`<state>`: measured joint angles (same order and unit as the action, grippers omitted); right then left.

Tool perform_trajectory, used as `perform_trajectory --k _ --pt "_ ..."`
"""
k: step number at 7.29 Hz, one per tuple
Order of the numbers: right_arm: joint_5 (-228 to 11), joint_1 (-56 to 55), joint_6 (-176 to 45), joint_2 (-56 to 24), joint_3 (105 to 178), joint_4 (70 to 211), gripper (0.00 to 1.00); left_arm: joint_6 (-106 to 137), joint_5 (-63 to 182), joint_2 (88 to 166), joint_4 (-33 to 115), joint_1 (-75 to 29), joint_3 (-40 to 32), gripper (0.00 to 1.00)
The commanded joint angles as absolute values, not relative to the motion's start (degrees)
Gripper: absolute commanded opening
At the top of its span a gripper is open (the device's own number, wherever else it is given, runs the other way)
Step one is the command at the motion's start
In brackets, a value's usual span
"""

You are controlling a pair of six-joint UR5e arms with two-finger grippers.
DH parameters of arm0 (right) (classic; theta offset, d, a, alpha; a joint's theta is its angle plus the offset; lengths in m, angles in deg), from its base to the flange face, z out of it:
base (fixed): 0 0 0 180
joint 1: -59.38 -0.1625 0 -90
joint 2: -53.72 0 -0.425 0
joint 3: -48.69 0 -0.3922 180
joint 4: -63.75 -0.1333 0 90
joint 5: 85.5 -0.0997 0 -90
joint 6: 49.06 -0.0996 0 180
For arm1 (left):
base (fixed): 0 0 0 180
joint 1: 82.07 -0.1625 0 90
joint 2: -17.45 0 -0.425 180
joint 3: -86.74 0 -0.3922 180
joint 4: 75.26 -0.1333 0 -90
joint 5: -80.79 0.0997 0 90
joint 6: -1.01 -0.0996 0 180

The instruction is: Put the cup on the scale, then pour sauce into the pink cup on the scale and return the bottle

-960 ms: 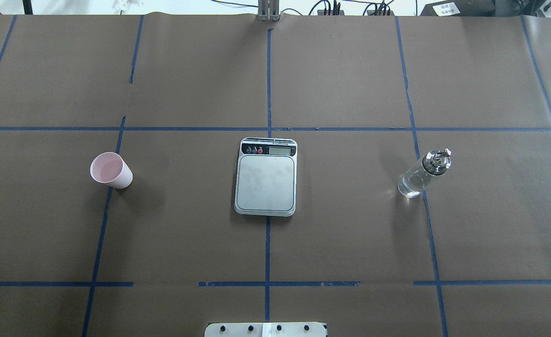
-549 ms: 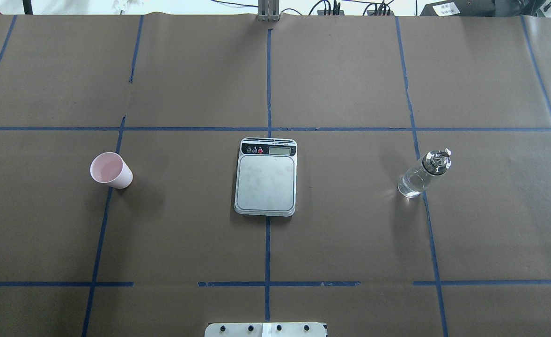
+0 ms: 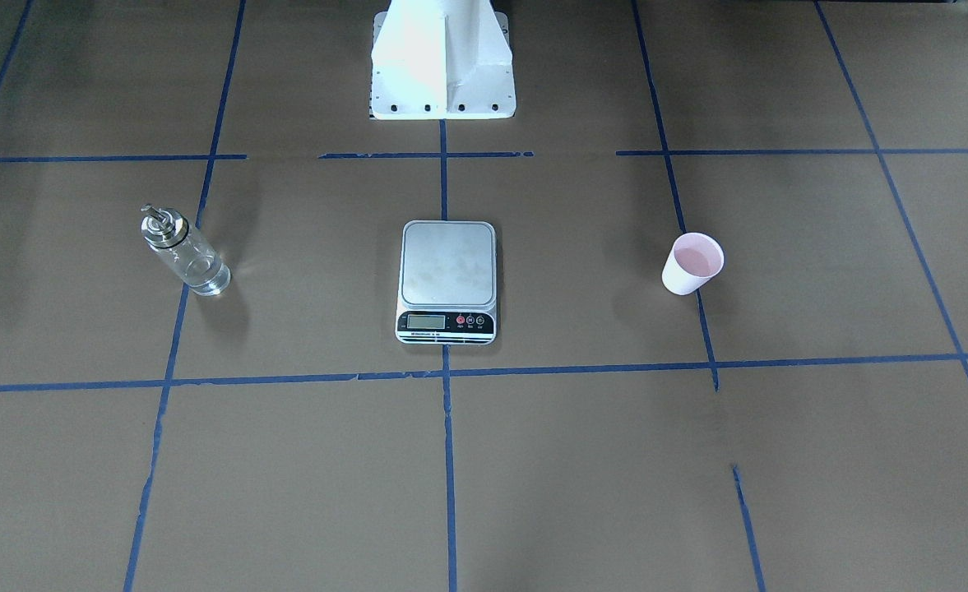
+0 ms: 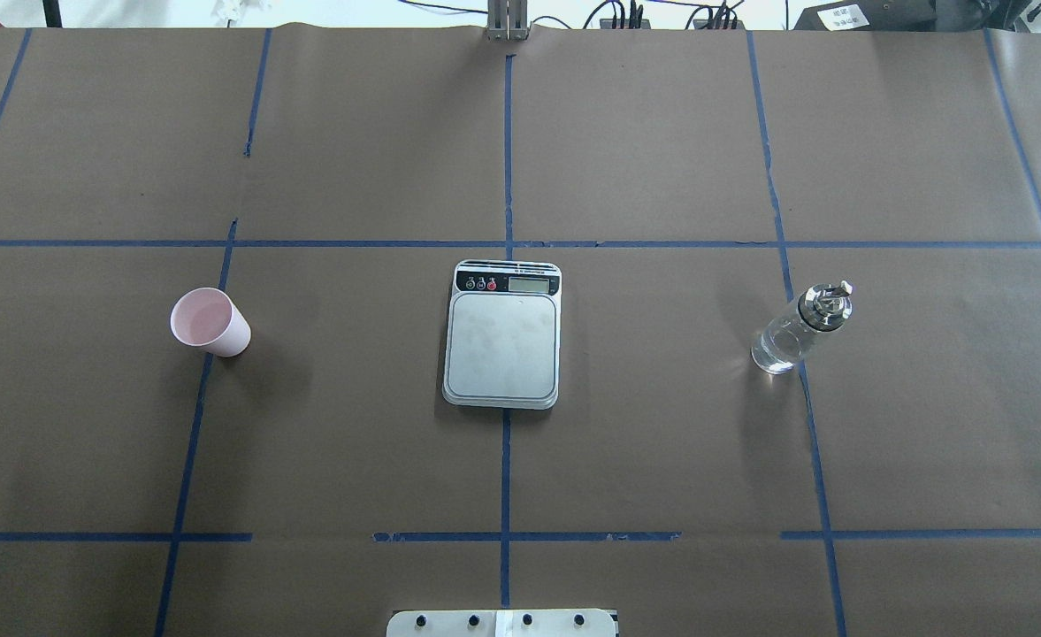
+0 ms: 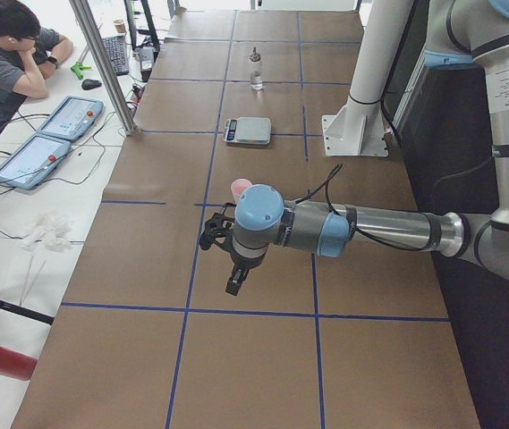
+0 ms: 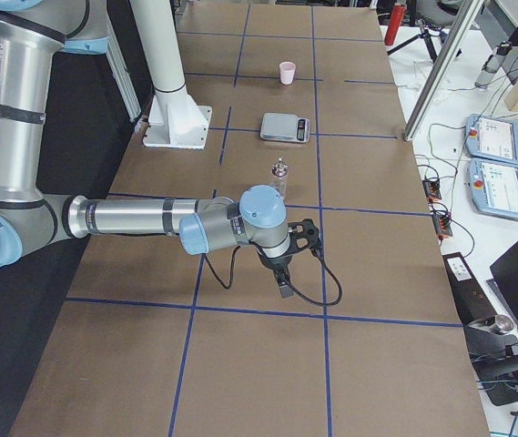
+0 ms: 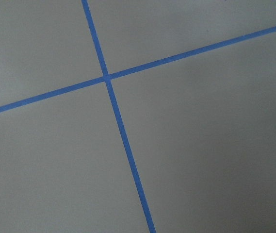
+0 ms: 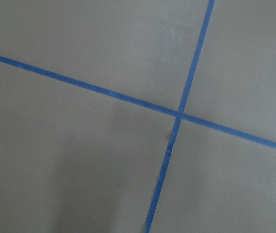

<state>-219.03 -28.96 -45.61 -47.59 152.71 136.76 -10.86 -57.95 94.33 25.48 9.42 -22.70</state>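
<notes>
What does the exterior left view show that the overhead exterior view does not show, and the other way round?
Only exterior left: the left arm stretched over the table, the left gripper, a seated operator and two tablets. Only overhead exterior: the whole cup, which the arm partly hides from the side, and the red button on the scale. Both: the cup, the scale, the bottle and the blue tape lines.

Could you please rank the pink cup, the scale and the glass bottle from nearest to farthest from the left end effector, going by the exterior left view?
From the left end effector:
1. pink paper cup, just beyond it along the table.
2. kitchen scale, mid-table, level with the robot's base.
3. glass bottle, toward the far end, on the robot's right.
</notes>
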Motion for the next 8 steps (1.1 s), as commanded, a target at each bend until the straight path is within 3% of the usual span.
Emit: perform_trajectory --k 1,3,5,8 --pt "-218.31 -28.95 -46.06 -44.21 149.87 130.82 1.0 -10.76 -58.77 95.4 37.95 9.42 -24.87 1.0" --pt "-219.88 -28.95 -48.61 -40.94 145.55 129.68 1.0 -10.5 -60.69 98.13 57.38 9.42 -18.94 1.0" --pt "-220.15 -29.04 -48.7 -41.02 145.37 128.97 1.0 -3.0 -66.05 99.1 58.86 9.33 -16.8 1.0" --pt "-220.15 -29.04 -53.95 -41.11 146.24 126.95 1.0 15.52 -72.63 99.8 61.49 5.41 -20.39 1.0"
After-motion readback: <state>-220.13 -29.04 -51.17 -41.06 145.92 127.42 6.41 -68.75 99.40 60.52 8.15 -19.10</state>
